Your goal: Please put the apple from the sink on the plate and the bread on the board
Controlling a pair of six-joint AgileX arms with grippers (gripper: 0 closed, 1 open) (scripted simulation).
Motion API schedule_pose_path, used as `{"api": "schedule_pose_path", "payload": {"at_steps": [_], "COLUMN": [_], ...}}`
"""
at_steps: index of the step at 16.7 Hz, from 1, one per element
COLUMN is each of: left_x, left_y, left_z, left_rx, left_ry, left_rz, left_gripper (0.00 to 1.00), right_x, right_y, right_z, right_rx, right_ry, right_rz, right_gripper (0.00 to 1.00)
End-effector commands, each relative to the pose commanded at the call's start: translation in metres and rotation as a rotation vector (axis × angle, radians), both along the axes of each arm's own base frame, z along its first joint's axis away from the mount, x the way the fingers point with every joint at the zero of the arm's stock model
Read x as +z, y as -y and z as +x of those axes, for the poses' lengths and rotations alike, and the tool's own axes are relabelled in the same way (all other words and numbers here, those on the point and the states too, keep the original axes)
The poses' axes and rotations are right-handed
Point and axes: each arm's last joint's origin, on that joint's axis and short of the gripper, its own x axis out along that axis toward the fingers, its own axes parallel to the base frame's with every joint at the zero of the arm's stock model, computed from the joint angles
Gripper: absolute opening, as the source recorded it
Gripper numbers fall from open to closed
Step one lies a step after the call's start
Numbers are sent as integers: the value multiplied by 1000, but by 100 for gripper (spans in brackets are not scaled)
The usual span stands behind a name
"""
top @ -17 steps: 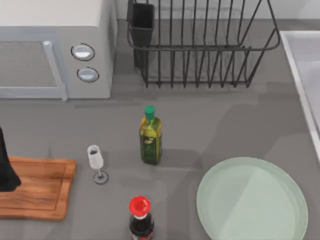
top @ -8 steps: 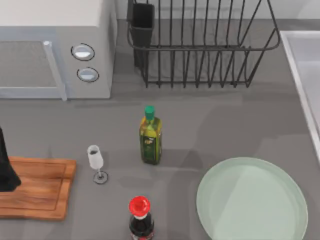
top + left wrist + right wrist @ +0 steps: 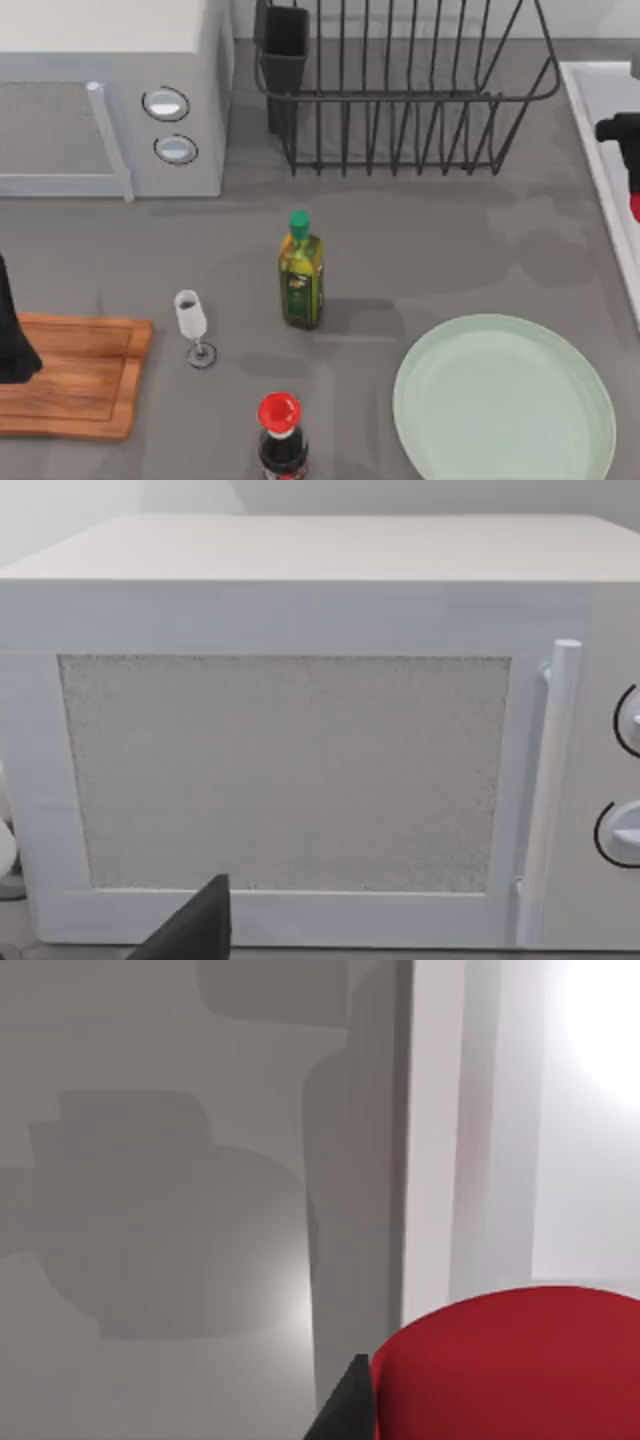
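Your table (image 3: 420,260) carries the same fixed things as a second ago: microwave (image 3: 110,100), dish rack (image 3: 400,100), oil bottle (image 3: 300,275), wine glass (image 3: 192,325) and red-capped bottle (image 3: 280,430) have not moved. The board (image 3: 80,385) at the left edge is bare, and so is the plate (image 3: 505,400) at lower right. What has changed is at the sink (image 3: 600,130) on the right: your right gripper (image 3: 628,175) has come into view above the basin, and the apple (image 3: 510,1365) sits between its jaws, which look pinched on it, over the sink rim. I judge the apple lifted and ready to travel to the plate, near the sink. Your left gripper (image 3: 12,345) stays parked over the board's left end, facing the microwave; I cannot tell how its jaws stand.
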Motion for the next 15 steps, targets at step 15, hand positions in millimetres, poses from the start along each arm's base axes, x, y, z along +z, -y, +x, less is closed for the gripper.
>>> {"api": "schedule_pose_path", "payload": {"at_steps": [15], "left_x": [0], "left_y": [0], "left_z": [0], "left_rx": [0], "left_ry": [0], "left_rz": [0], "left_gripper": [100], "right_x": [21], "right_y": [-157], "right_z": [-162], "right_rx": [0], "right_ry": [-78], "right_rz": [1], "right_gripper": [0]}}
